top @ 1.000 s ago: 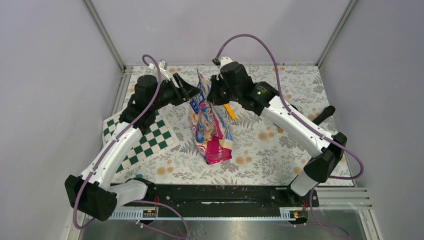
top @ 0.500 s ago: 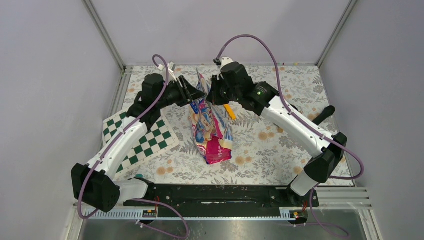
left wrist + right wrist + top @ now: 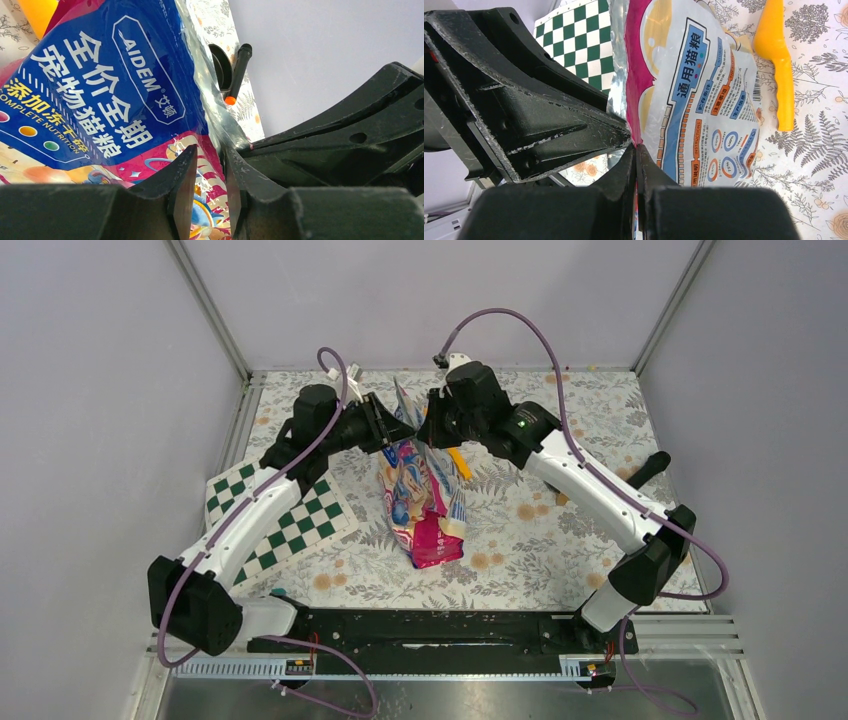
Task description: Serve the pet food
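Bag [image 3: 425, 505] clamped by right end effector [image 3: 636, 146]; left end effector [image 3: 210, 150] narrowed, jaws apart.

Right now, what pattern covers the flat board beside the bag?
The board: green-white checks; top external view.

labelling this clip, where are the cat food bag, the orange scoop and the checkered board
cat food bag [image 3: 420, 500]: top external view, middle of its printed front.
orange scoop [image 3: 784, 85]: right wrist view, on its narrow handle.
checkered board [image 3: 315, 520]: top external view, bare squares right of the left arm.
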Tool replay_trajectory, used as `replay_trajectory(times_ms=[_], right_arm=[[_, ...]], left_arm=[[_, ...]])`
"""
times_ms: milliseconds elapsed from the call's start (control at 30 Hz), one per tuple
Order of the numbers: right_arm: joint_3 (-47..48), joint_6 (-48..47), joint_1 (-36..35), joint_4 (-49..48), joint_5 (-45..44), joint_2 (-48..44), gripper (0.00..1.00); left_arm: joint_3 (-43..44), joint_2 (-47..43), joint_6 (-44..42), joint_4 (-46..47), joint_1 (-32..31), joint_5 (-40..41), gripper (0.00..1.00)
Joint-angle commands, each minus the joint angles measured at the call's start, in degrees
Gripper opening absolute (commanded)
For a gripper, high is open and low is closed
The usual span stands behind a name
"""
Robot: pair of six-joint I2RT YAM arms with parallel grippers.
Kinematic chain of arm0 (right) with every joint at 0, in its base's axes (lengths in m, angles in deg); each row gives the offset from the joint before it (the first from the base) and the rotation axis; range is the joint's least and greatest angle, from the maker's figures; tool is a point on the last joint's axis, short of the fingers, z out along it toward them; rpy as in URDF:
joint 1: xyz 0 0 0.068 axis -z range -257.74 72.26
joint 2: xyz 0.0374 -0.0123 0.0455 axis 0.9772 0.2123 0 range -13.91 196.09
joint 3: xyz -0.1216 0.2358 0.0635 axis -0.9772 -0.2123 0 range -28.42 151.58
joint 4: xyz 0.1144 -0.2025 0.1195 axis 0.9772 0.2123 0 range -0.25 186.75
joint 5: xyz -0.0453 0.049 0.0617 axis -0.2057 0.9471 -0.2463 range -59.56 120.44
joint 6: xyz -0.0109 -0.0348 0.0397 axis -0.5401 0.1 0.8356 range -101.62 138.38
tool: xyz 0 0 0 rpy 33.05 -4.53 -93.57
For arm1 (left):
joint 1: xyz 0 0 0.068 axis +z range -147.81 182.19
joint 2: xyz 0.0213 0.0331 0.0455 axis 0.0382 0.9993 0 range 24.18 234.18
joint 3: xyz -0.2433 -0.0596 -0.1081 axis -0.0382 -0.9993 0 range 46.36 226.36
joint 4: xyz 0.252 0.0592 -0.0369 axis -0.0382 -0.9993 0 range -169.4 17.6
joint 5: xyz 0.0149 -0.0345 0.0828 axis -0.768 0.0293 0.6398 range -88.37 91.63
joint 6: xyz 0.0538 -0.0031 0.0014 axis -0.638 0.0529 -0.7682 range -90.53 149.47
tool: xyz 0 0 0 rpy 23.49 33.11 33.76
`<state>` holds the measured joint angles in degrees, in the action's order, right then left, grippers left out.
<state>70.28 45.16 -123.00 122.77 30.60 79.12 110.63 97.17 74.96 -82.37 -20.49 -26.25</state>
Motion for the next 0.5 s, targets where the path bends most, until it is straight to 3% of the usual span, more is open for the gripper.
replay_trajectory(times_ms=[0,67,167,267,467], right_arm=[[0.1,-1.5,0.1,2.0,2.5,-0.5,0.00],[0.3,-2.2,0.1,3.3,2.2,-0.1,0.01],[0.7,-3.5,0.1,4.8,1.7,0.7,0.22],[1.4,-5.1,0.1,6.4,2.5,1.5,0.31],[2.2,-8.2,0.0,10.3,3.0,2.8,0.25]], left_arm=[[3.8,2.5,-1.8,-3.6,-0.7,-1.9,0.26],[4.1,2.8,-2.1,-4.0,-0.7,-1.8,0.22],[4.7,2.9,-2.5,-3.9,-0.7,-1.7,0.03],[5.3,3.2,-2.5,-3.9,-0.7,-1.8,0.00],[6.2,3.2,-2.9,-4.0,-0.7,-1.0,0.00]])
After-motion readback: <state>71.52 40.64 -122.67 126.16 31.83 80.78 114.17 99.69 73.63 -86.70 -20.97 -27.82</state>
